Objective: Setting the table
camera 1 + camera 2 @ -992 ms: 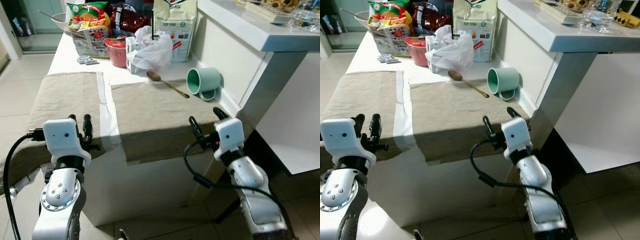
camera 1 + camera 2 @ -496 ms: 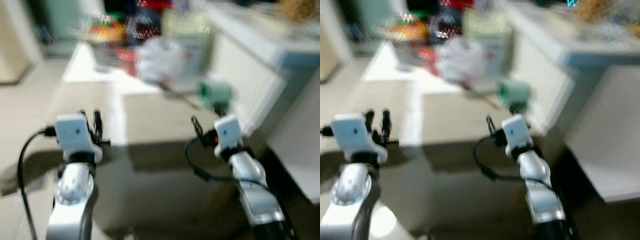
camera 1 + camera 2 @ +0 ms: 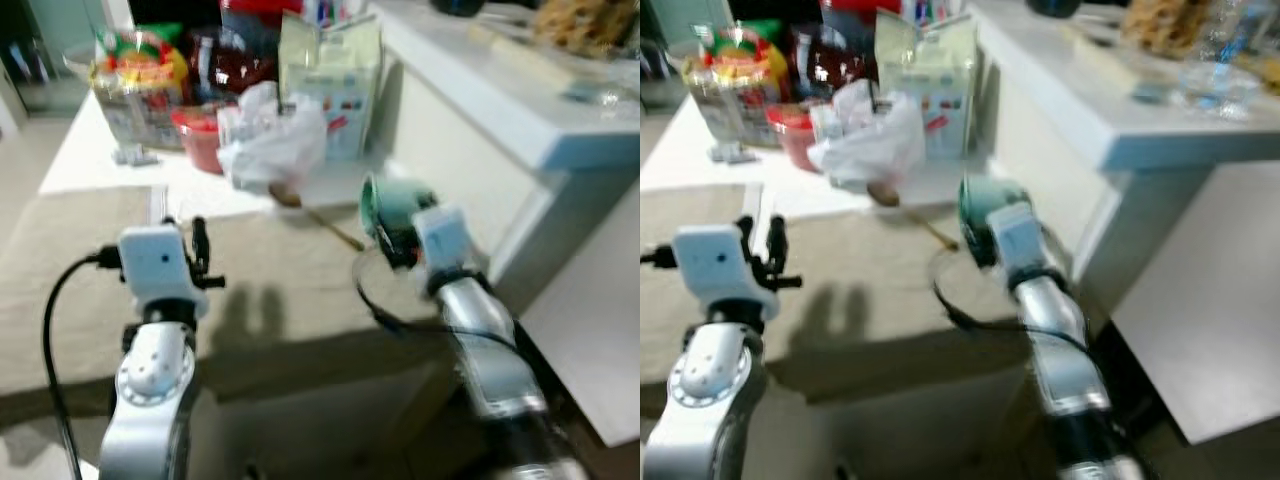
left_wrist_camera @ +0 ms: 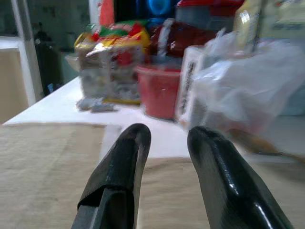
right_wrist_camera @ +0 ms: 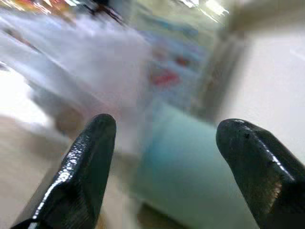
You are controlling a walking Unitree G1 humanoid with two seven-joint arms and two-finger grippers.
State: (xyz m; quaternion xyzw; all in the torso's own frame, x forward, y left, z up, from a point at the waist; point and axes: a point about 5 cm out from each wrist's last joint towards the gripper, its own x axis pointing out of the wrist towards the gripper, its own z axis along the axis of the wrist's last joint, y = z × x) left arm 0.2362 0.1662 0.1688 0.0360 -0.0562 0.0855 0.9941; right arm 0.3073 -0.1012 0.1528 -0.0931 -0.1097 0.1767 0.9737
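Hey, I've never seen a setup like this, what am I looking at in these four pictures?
A humanoid robot is setting a table. Two pictures come from cameras in its head, looking down at its silver arms; two come from cameras on its wrists. The right gripper, open, reaches toward a green mug lying on its side on a beige placemat, near a spoon. The left gripper hovers above the mats, slightly open, holding nothing. Behind stand food packets, a red bowl and a white plastic bag.
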